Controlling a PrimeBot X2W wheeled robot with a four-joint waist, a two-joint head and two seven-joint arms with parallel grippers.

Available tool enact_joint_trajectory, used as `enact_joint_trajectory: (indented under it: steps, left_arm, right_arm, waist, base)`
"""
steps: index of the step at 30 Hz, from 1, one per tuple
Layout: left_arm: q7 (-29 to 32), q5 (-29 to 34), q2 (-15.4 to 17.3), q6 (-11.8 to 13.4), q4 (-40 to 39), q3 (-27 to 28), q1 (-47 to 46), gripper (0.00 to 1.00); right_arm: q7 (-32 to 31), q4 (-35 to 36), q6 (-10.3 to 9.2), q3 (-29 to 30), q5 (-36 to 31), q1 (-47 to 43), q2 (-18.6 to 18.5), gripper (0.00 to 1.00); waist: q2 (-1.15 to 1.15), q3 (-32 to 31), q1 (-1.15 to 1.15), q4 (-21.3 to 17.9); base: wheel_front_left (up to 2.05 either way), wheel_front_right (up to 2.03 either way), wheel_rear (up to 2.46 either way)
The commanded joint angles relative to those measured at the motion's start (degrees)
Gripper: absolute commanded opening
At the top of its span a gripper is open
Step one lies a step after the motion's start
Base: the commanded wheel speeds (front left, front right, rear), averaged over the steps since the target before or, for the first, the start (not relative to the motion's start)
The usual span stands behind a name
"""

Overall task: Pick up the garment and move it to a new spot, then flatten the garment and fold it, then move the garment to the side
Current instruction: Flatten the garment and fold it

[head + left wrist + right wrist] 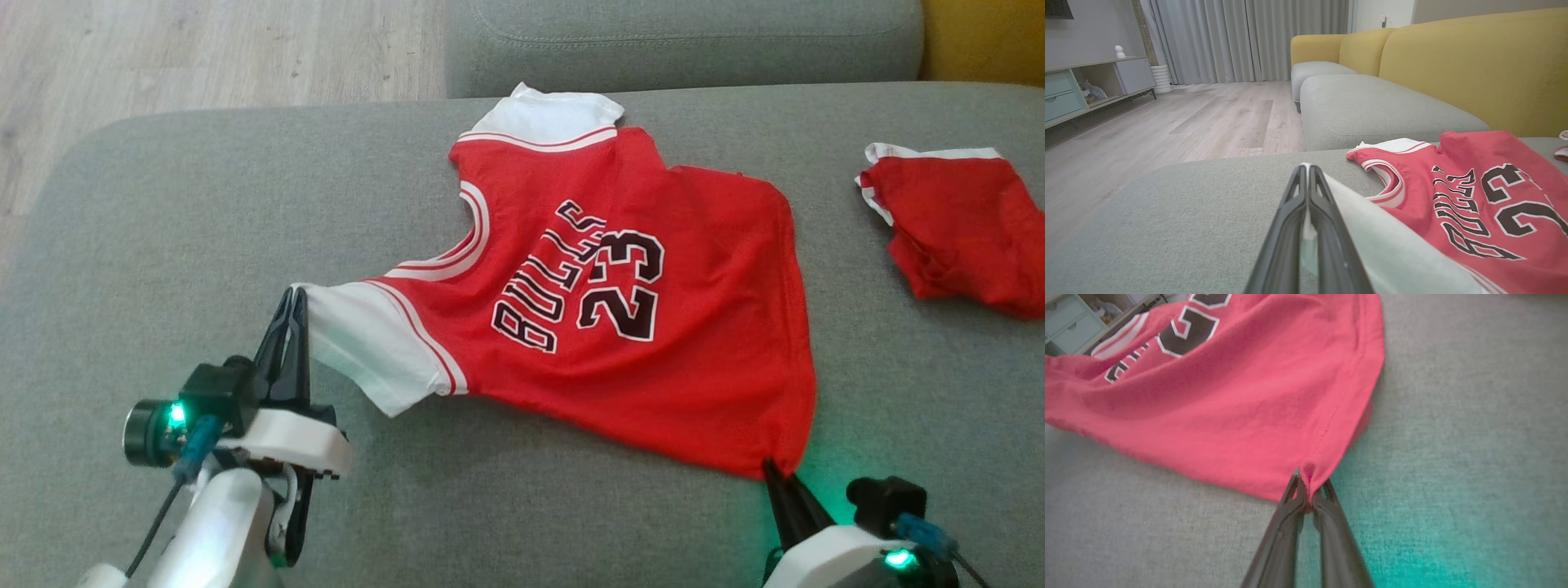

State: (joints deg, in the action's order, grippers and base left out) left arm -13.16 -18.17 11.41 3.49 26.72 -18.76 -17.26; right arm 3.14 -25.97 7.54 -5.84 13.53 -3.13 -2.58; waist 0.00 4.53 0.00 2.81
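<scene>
Red shirt (637, 327) with white sleeves and a black "BULLS 23" print, lying print-up across the middle of a grey cushion (163, 245). Its neck opening faces the robot's left and its hem the right.

Left gripper (292, 294) – fingers pressed together on the outer edge of the near white sleeve (367, 351), at the shirt's near-left corner. In the left wrist view a strip of white cloth shows between the two dark fingers, and the sleeve slopes up from the cushion to meet them.

Right gripper (769, 467) – fingers closed on the near corner of the red hem, where the cloth gathers into a small pinch. The right wrist view is blurred, so whether this corner is lifted clear of the cushion cannot be told. A green glow falls on the cushion just beside these fingers.

A second red piece with white trim (963, 233) lies crumpled on the same cushion, well apart from the shirt on the right. Pale wood floor (204, 57) borders the cushion's far left.
</scene>
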Motion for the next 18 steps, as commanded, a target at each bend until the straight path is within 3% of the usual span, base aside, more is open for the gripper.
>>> enact_joint_trajectory:
  steps: [1,12,18]
  left_arm:
    - [-0.18,-0.51,1.73,0.24,-2.15,1.94,-1.53,0.00]
    - [0.11,-4.76,1.27,-1.25,-6.38,4.15,-4.08,0.00]
    - [1.24,-6.99,0.74,-1.62,-11.96,5.62,-9.31,0.00]
  right_arm:
    - [1.50,2.22,-0.05,-1.48,0.89,1.99,-0.30,0.00]
    - [4.22,13.52,-0.05,0.77,-1.43,9.43,-0.38,0.00]
    - [0.63,20.54,-0.05,2.12,-2.59,17.92,-3.72,0.00]
  waist:
    - [0.00,-0.06,0.00,-0.07]
    - [0.00,-1.74,0.00,-0.41]
    - [0.00,-3.73,0.00,-0.46]
  base:
    - [0.00,0.00,0.00]
    - [0.00,0.00,0.00]
    - [0.00,0.00,0.00]
